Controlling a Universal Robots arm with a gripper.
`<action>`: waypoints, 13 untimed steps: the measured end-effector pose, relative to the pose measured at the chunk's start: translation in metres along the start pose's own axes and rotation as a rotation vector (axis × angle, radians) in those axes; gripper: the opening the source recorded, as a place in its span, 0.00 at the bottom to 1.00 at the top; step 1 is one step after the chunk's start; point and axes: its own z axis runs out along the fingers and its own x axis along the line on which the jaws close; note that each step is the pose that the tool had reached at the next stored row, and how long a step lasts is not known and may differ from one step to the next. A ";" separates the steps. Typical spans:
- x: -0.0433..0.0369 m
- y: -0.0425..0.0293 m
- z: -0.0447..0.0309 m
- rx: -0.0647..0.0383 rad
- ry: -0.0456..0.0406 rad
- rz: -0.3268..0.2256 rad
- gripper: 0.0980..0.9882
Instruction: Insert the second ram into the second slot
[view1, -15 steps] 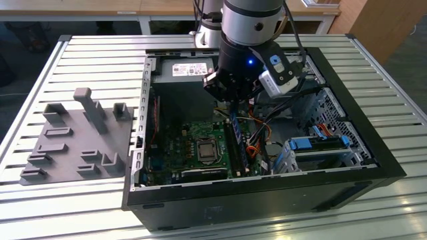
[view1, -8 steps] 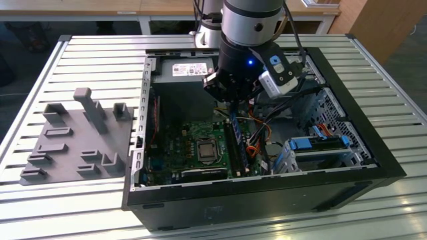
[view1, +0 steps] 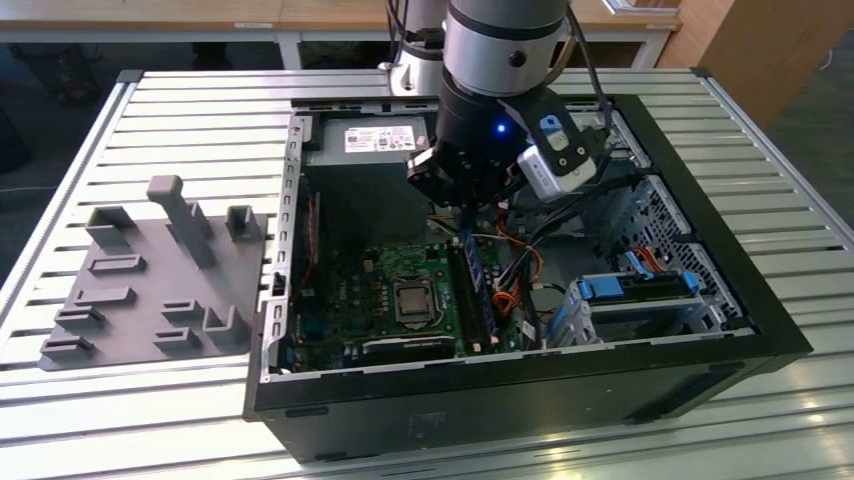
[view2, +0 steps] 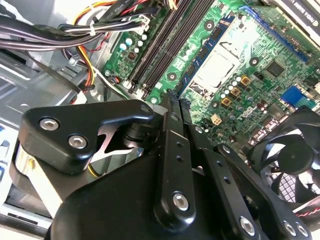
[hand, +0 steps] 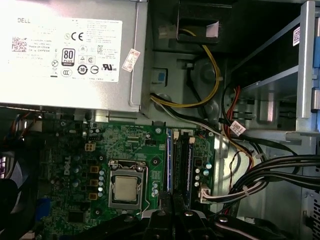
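We see the gripper (hand: 172, 209), its fingers nearly together, clamped on the second ram (hand: 169, 160). In the exterior view the memory slots (view1: 477, 290) lie at three o'clock from the processor socket (view1: 411, 298). The power supply (hand: 70, 95) bears a pale printed label (hand: 75, 47).

Motherboard (hand: 135, 145) green. Power supply (hand: 70, 50) silver, white label. Case (view1: 534, 400) black. Gripper (view2: 176, 102) black. Cables (hand: 285, 167) yellow, black, red. Table (view1: 200, 110) ribbed, pale grey. Fixture plate (view1: 147, 290) grey.

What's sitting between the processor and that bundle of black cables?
The ram slots, running side by side, lie between the processor and the black cables, as the first wrist view shows.
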 end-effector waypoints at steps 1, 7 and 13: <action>0.0000 -0.0008 0.0002 0.000 0.0001 0.002 0.04; 0.0001 -0.0021 0.0044 0.000 0.0004 0.028 0.04; 0.0002 -0.0022 0.0071 0.000 0.0012 0.032 0.04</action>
